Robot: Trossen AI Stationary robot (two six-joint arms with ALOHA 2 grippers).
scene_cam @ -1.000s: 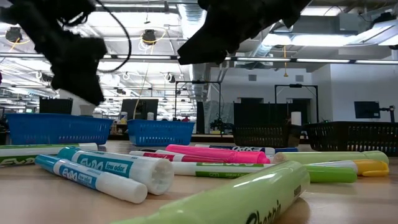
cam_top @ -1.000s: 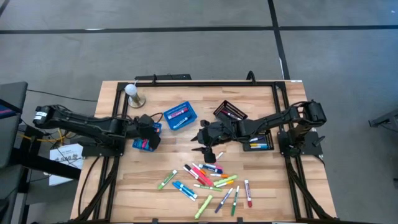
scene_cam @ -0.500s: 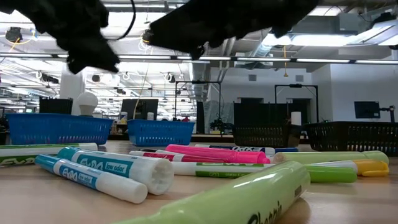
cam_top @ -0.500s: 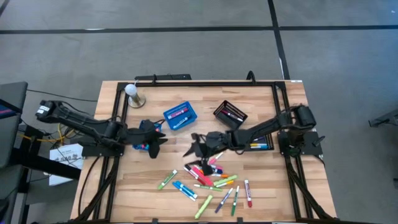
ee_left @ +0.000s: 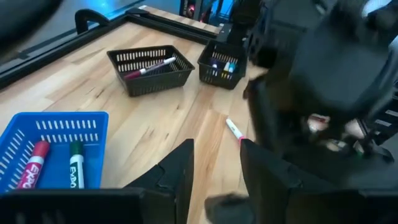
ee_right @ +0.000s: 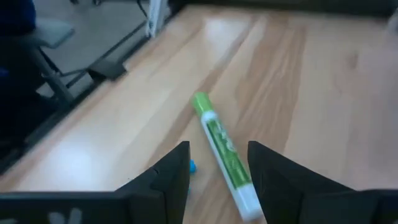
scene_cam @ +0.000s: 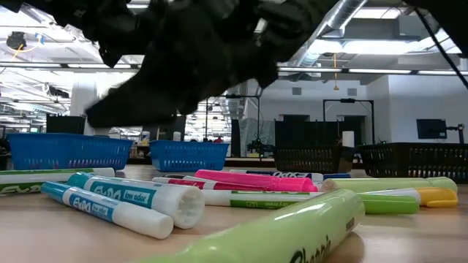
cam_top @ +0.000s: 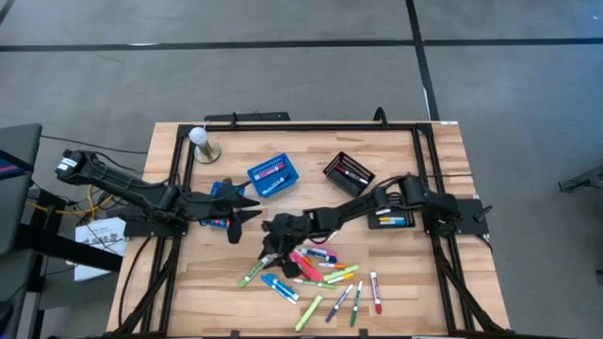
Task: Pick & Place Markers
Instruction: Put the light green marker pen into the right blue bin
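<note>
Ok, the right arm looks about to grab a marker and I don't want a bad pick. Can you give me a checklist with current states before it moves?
1. Right end effector open: ok, fingers apart.
2. Target lined up: ok, the green marker lies ahead between the fingers.
3. Nothing held yet: ok.
4. Target clear of other markers: cannot tell; something blue shows close beside it in the right wrist view.
5. Left end effector out of the way: ok, it hovers beside the blue basket, apart from the pile.

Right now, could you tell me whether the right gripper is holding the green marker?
No, the green marker lies flat on the table, ahead of the right gripper's open fingers.
</note>
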